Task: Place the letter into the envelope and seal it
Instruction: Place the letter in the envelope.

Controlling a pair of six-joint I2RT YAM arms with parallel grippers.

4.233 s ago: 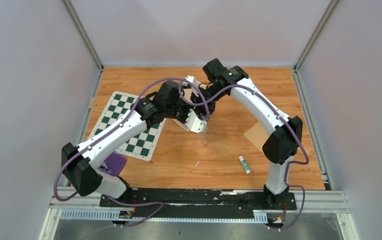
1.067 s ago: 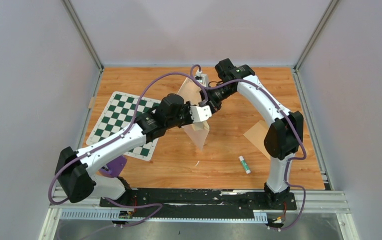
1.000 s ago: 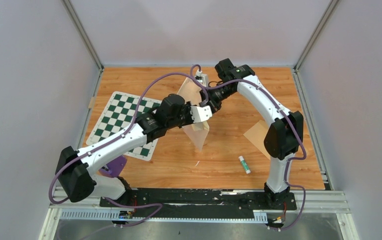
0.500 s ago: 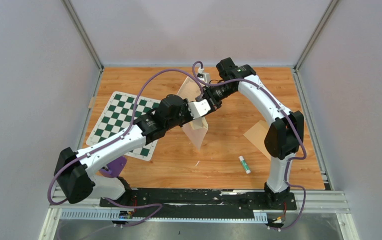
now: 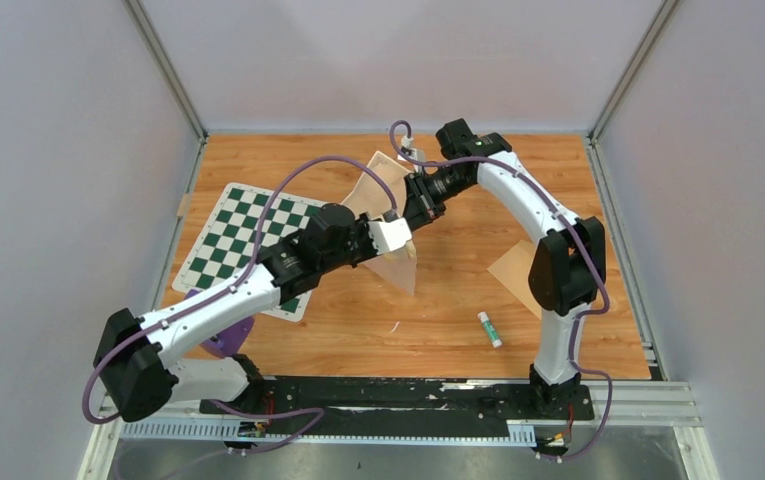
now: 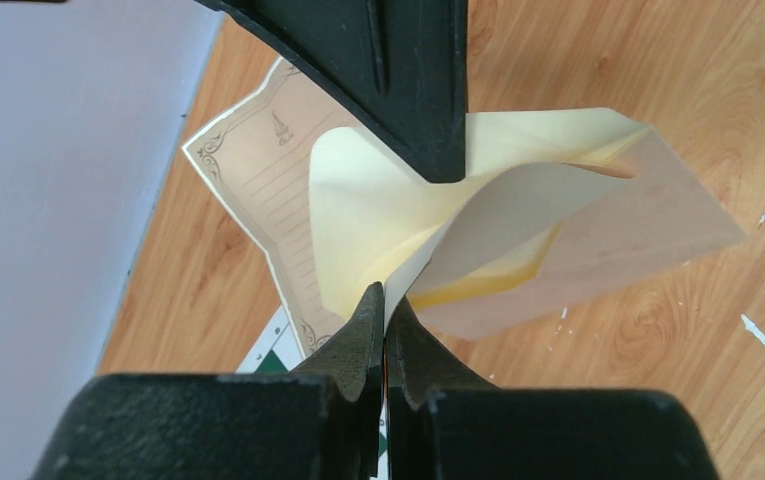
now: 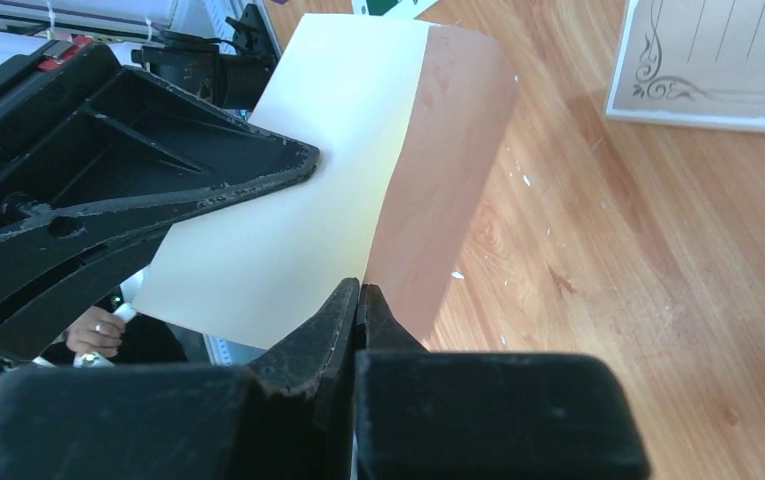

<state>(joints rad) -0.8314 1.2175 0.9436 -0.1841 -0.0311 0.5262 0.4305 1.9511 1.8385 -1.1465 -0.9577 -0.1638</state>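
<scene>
The cream and tan envelope (image 5: 404, 268) hangs above the table between both grippers, its mouth spread so the yellow inside (image 6: 378, 210) shows. My left gripper (image 6: 386, 300) is shut on one wall of that mouth (image 5: 402, 243). My right gripper (image 7: 360, 290) is shut on the opposite wall (image 5: 415, 203); its fingers (image 6: 418, 90) reach in from the top of the left wrist view. The letter (image 6: 248, 190), cream with a dark ornate border, lies flat on the wood behind the envelope (image 5: 371, 182) and at the upper right of the right wrist view (image 7: 718, 60).
A green and white chessboard mat (image 5: 243, 250) lies on the left. A plain tan rectangle (image 5: 511, 270) sits on the right, partly behind the right arm. A glue stick (image 5: 489, 328) lies near the front right. A purple object (image 5: 226, 335) is near the left base.
The left arm has turned its gripper while still holding the envelope, barely shifting it. The right gripper has barely moved.
</scene>
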